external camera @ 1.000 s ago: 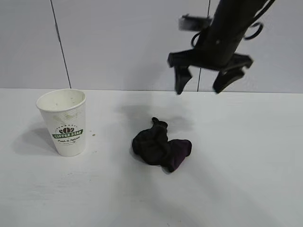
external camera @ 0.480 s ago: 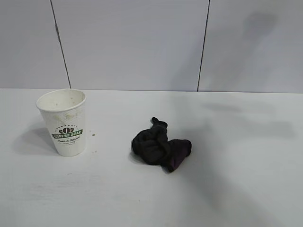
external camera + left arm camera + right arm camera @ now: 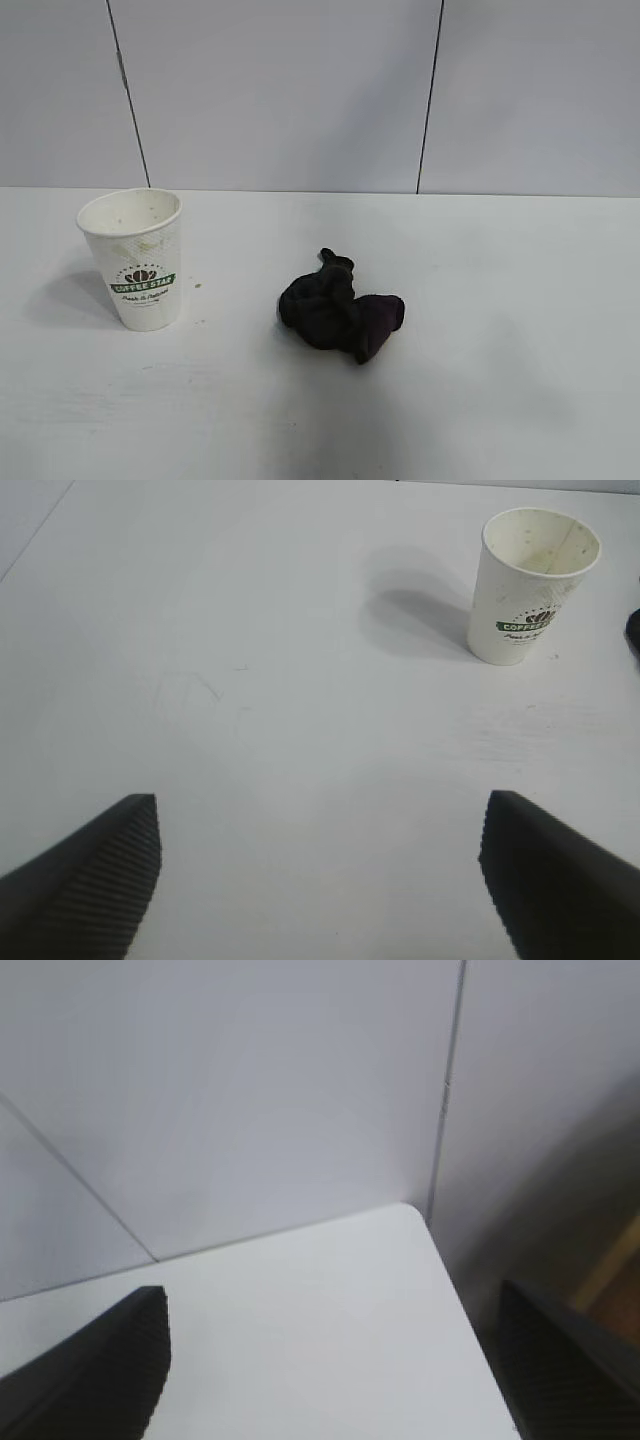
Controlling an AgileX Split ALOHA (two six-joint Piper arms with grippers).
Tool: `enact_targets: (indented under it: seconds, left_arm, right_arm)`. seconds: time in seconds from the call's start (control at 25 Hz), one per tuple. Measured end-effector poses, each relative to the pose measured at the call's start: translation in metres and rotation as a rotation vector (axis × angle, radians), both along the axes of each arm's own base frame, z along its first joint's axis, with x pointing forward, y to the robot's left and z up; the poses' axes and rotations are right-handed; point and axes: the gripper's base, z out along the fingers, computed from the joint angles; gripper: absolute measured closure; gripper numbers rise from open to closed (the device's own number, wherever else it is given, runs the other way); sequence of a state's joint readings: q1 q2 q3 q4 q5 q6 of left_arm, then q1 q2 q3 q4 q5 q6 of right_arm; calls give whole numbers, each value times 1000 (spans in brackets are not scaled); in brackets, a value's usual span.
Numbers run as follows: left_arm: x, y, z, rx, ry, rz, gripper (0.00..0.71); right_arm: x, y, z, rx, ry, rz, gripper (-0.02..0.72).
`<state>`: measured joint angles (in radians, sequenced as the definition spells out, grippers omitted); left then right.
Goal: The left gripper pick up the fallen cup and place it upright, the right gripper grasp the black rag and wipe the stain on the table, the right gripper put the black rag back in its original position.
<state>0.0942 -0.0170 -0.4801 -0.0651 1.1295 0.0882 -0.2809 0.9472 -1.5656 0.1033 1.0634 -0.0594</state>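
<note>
You see that the right gripper (image 3: 335,1360) has left the outside view since a second ago; its fingers stand wide apart, empty, facing a table (image 3: 520,300) corner. The black rag (image 3: 340,318) lies near the upright cup (image 3: 135,260). The left gripper (image 3: 320,870) hovers open, aimed toward the cup.

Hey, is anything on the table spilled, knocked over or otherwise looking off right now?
Nothing is knocked over: the cup stands upright on the table, and the black rag lies bunched beside it, apart from it. The only blemishes are brownish stains inside the cup and a few tiny specks and faint scuff marks on the tabletop.
</note>
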Motion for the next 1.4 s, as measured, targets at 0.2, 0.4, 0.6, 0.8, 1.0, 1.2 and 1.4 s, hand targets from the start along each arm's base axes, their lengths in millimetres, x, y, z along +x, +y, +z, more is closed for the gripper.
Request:
enact_targets:
  seconds: [0.2, 0.4, 0.6, 0.8, 1.0, 1.2, 1.4]
  left_arm:
    - [0, 0, 0, 0, 0, 0, 86]
    - [0, 0, 0, 0, 0, 0, 86]
    - [0, 0, 0, 0, 0, 0, 86]
    - [0, 0, 0, 0, 0, 0, 86]
    - [0, 0, 0, 0, 0, 0, 86]
    - [0, 0, 0, 0, 0, 0, 86]
    - [0, 0, 0, 0, 0, 0, 86]
  right_arm:
    - [-103, 43, 7, -76, -181, 159, 99]
    - [-155, 60, -50, -77, -191, 255, 117]
    - [-162, 51, -129, -74, -100, 240, 117]
    - [-143, 35, -196, -47, 68, 218, 117]
    - [-123, 28, -243, -23, 238, 206, 117]
    - [-117, 27, -256, -25, 265, 224, 117]
    - [-117, 26, -255, -25, 246, 243, 121]
